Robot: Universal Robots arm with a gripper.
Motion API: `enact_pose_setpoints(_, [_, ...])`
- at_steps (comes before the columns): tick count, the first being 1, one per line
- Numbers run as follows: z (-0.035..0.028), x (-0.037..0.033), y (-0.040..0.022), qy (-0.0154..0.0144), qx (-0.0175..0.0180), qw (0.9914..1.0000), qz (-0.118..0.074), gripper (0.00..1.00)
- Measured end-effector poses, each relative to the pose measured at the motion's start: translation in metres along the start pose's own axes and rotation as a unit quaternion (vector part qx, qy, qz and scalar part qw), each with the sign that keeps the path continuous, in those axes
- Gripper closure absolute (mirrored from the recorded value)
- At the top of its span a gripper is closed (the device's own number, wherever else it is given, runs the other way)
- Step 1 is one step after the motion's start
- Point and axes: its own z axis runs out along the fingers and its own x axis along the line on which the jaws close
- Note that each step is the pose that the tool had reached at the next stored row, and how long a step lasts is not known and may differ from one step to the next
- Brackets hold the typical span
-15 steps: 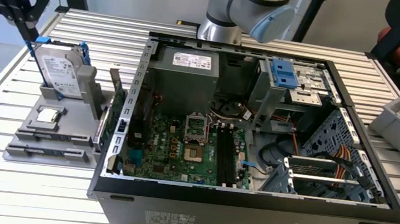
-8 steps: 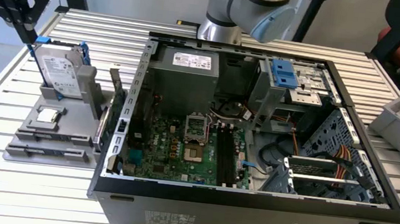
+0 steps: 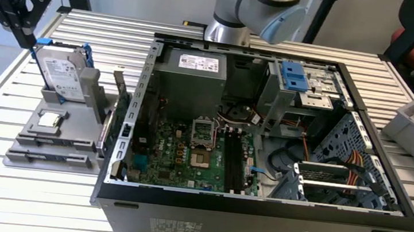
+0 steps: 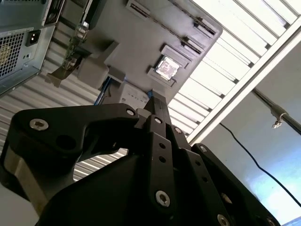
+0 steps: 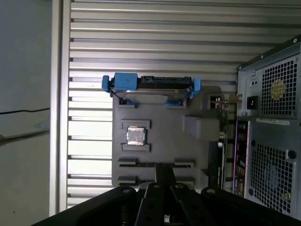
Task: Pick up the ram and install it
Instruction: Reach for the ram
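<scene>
We see the open computer case [image 3: 258, 214] on the bench [image 3: 29, 201]. At the exterior view's left, the grey tray [image 3: 28, 132] holds the ram [image 3: 54, 159] on edge in its near slot, long axis left-right. The gripper [image 3: 26, 39] hangs above the tray, pointing down, fingers pressed together and empty.

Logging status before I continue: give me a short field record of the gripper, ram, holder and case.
gripper: shut, empty, above the gray holder's slotted end
ram: appears to be the thin dark strip on edge in a holder slot, untouched
gray holder: also carries a hard drive and a processor chip
computer case: open, to the exterior view's right of the holder
memory slots: look empty
</scene>
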Motion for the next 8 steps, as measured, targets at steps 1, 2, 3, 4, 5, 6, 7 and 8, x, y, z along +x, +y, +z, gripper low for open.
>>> enact_pose_setpoints(1, [0.0, -0.0002, -0.0008, 0.0, 0.0, 1.0, 0.0, 1.0])
enact_pose_setpoints(2, [0.0, -0.0003, -0.0014, 0.0001, 0.0, 1.0, 0.0, 1.0])
enact_pose_setpoints(3, [-0.0001, -0.0004, -0.0022, 0.0001, 0.0, 1.0, 0.0, 1.0])
enact_pose_setpoints(4, [-0.0001, -0.0007, -0.0031, 0.0001, 0.0, 1.0, 0.0, 1.0])
enact_pose_setpoints(5, [-0.0001, -0.0009, -0.0039, 0.0002, 0.0, 1.0, 0.0, 1.0])
enact_pose_setpoints(6, [-0.0001, -0.001, -0.0048, 0.0002, 0.0, 1.0, 0.0, 1.0])
enact_pose_setpoints(7, [-0.0001, -0.0012, -0.0058, 0.0003, 0.0, 1.0, 0.0, 1.0])
enact_pose_setpoints(8, [-0.0002, -0.0014, -0.0067, 0.0004, 0.0, 1.0, 0.0, 1.0])
